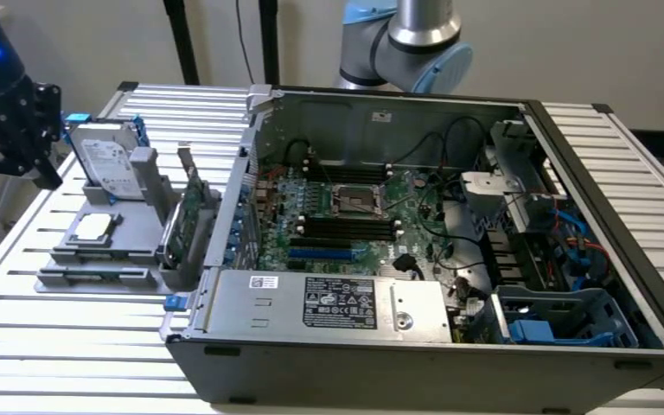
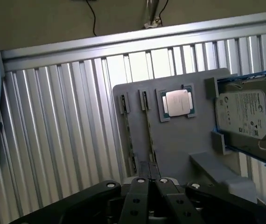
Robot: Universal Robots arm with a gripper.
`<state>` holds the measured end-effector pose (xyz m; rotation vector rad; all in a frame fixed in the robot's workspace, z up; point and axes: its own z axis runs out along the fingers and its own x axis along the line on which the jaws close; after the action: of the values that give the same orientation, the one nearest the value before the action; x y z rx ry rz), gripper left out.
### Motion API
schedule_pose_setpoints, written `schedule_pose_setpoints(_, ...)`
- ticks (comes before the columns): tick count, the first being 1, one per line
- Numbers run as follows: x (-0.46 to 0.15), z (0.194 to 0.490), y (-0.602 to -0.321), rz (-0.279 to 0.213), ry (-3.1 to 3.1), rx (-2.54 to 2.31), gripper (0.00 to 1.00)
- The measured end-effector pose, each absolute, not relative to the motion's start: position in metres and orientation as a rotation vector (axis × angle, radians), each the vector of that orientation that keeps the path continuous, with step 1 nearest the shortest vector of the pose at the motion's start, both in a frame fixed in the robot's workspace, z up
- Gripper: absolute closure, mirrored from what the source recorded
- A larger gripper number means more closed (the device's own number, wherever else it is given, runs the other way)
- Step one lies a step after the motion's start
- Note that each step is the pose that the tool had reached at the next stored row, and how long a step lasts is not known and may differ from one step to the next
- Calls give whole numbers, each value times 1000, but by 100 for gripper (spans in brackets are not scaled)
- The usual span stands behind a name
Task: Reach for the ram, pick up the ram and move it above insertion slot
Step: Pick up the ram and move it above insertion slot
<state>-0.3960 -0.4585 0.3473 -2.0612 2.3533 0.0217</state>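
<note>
Currently: ram (image 2: 150,137), 1 thin strip on edge in grey holder (image 2: 179,144) slot beside CPU (image 2: 177,102); long axis follows slot, 1 end toward gripper (image 2: 151,179), pincer pressed together, empty.

robot arm (image 1: 407,39): top cut off by the edge | gripper (image 2: 150,183): back part cut off | hard drive (image 2: 247,116): one end cut off | two thin strips (image 2: 150,130) on grey holder (image 2: 179,149): too thin to tell what they are
</note>
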Motion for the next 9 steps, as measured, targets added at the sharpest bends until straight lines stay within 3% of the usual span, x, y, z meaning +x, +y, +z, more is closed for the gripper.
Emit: schedule_pose_setpoints(9,-396,344,-459,21,2177,-2246,89)
